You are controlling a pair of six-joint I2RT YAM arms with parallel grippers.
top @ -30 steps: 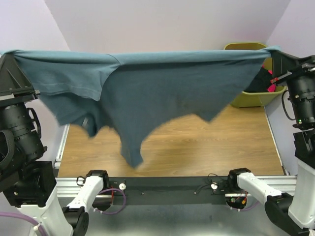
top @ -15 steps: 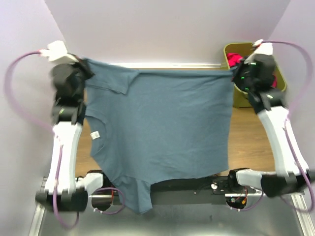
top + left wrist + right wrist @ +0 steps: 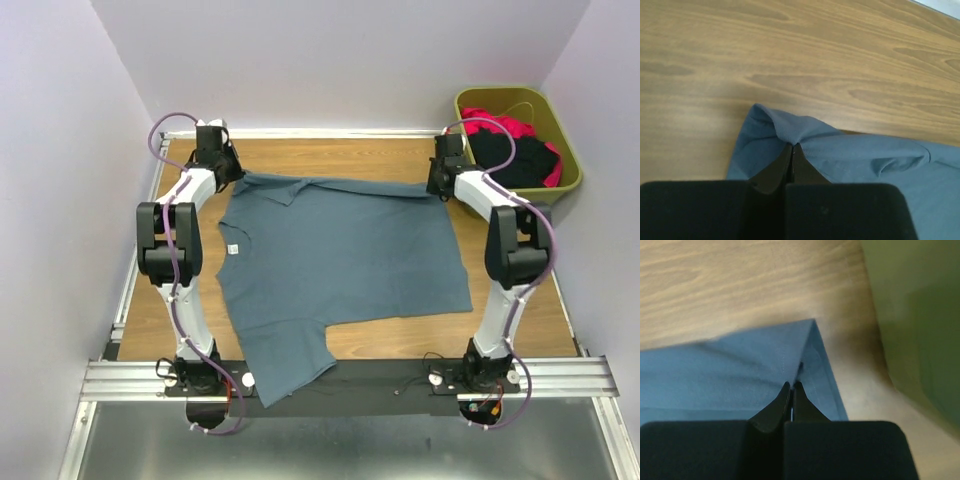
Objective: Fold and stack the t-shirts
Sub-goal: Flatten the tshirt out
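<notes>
Two in the olive bin (image 3: pixel 505 92) far right: red-pink shirt (image 3: pixel 498 124), black shirt (image 3: pixel 522 160); left gripper (image 3: pixel 791 145) and right gripper (image 3: pixel 791 384) each clamped on a far corner of the slate-blue t-shirt (image 3: pixel 340 250).

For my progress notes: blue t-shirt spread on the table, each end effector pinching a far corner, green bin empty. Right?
Not empty: the top view shows the green bin holding a black t-shirt and a red-pink t-shirt. The blue t-shirt lies spread, the left end effector and right end effector pinching its far corners.
</notes>
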